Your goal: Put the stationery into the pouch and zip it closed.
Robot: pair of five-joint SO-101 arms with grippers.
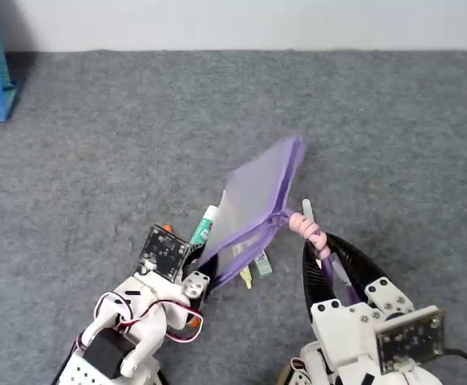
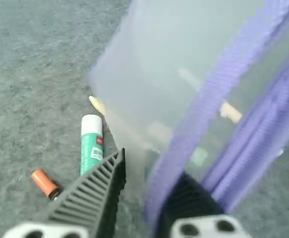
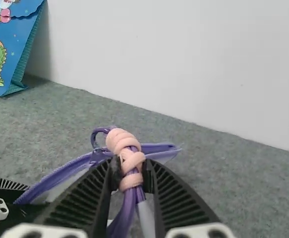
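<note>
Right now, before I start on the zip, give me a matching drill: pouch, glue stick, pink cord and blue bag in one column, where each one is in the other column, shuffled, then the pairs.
Things:
1. pouch
2. glue stick
3. pink cord
4. blue bag

Places:
A. standing against the white wall
B. pinched in the right gripper
C. lying on the grey carpet beside the left gripper
D. held up at a tilt between the two arms

Pairs: 1-D, 2-C, 3-B, 4-A.
</note>
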